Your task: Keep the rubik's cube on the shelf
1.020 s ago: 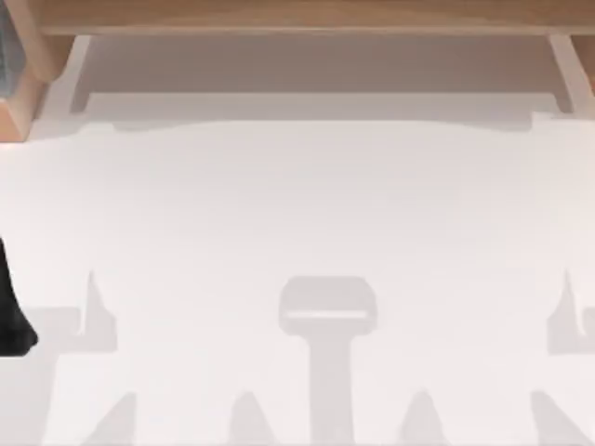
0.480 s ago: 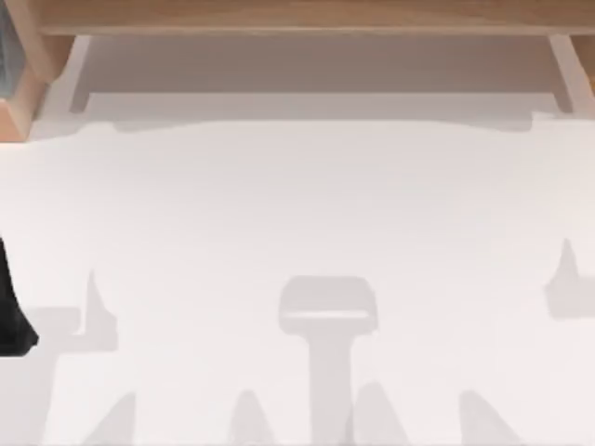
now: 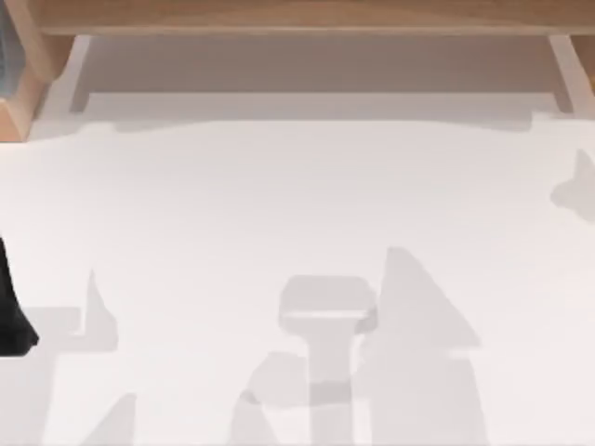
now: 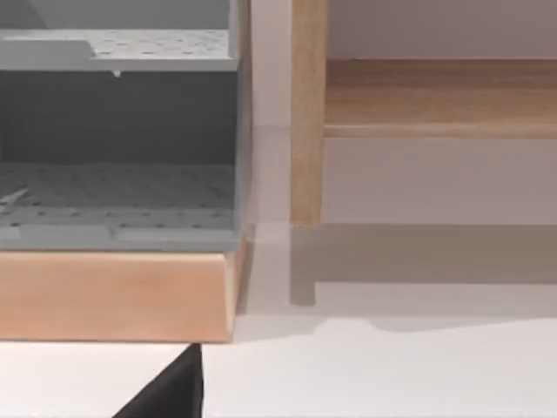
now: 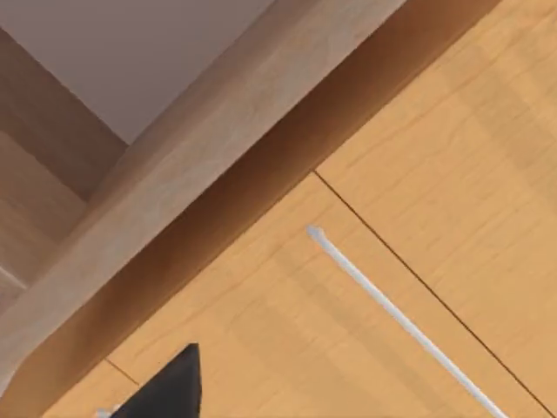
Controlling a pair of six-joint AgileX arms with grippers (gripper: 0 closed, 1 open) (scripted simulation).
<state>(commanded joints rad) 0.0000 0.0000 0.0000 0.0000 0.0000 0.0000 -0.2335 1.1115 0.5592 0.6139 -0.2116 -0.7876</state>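
Note:
The shelf point(image 3: 297, 17) runs as a light-brown plank along the table's far edge, with side posts at its ends. In the left wrist view its plank point(image 4: 435, 96) and one post point(image 4: 306, 113) stand just ahead. The rubik's cube is out of view. A black piece of my left arm point(image 3: 11, 316) sits at the table's left edge, and a dark tip of my left gripper point(image 4: 170, 392) juts into its wrist view. A dark tip of my right gripper point(image 5: 165, 387) hangs close before light wood panels.
A grey perforated box point(image 4: 117, 139) on a wooden base point(image 4: 113, 292) stands at the far left beside the shelf post. The right wrist view shows a wooden beam point(image 5: 218, 131) and a panel with a thin white bar handle point(image 5: 392, 305). Arm shadows point(image 3: 418, 325) fall on the white table point(image 3: 232, 204).
The right arm's shadow has slid toward the far right of the table, and a large new shadow has spread near the front centre. The left arm has stayed put.

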